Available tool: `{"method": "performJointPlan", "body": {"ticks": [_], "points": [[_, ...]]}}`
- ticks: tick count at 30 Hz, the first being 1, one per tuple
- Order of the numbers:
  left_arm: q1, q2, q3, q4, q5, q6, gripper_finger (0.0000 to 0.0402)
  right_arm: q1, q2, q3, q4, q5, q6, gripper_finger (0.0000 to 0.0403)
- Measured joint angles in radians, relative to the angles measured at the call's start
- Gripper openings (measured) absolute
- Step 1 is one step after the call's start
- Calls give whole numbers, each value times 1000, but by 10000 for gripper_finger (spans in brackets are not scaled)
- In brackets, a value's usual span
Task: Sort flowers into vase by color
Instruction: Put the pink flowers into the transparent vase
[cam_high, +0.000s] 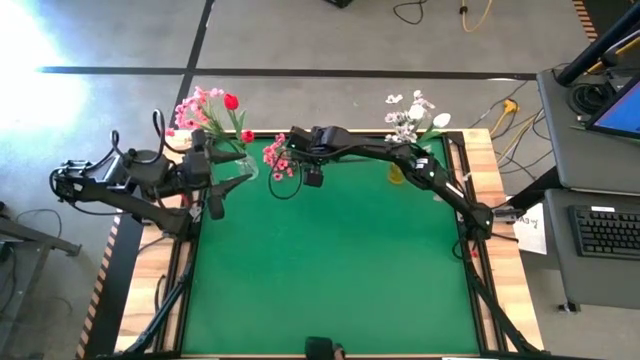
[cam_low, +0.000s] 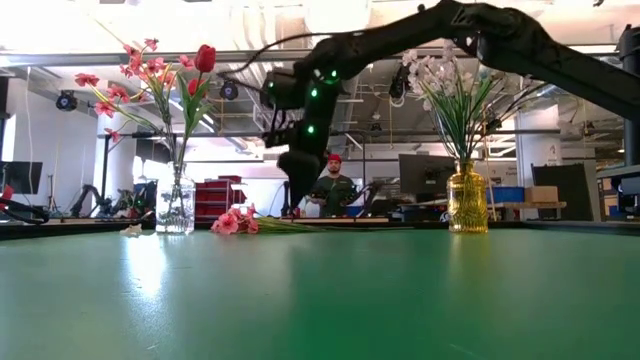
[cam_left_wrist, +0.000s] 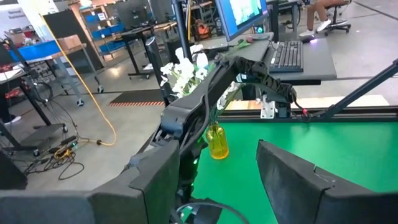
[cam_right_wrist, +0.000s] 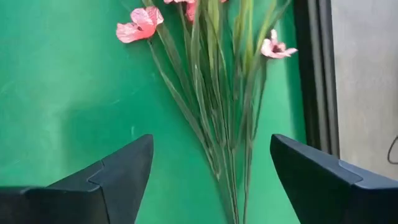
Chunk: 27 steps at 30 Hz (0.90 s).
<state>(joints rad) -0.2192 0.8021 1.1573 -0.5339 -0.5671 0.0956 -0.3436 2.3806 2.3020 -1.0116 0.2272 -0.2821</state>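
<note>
A pink blossom spray (cam_high: 280, 163) lies flat on the green table near the far edge, blossoms (cam_low: 234, 222) toward the clear vase. My right gripper (cam_right_wrist: 211, 180) hovers over its green stems (cam_right_wrist: 217, 118), open, one finger on each side, touching nothing. The clear vase (cam_low: 175, 205) at far left holds pink and red flowers (cam_high: 208, 108). The yellow vase (cam_low: 466, 200) at far right holds white flowers (cam_high: 410, 115). My left gripper (cam_left_wrist: 217, 180) waits open and empty by the table's left edge, near the clear vase.
My right arm (cam_high: 400, 155) stretches along the far edge from the right side, passing in front of the yellow vase. A desk with a keyboard (cam_high: 608, 232) stands off the table's right. A person (cam_low: 334, 186) sits in the room beyond.
</note>
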Motion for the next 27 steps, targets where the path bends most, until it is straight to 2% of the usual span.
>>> {"method": "performJointPlan", "body": {"ticks": [15,27], "points": [[0,5,-8,-7,0,0,200,-18,77,0,96,9,-65,322],[0,8,-8,-7,0,0,200,-63,87,-3,112,8,-93,320]]}}
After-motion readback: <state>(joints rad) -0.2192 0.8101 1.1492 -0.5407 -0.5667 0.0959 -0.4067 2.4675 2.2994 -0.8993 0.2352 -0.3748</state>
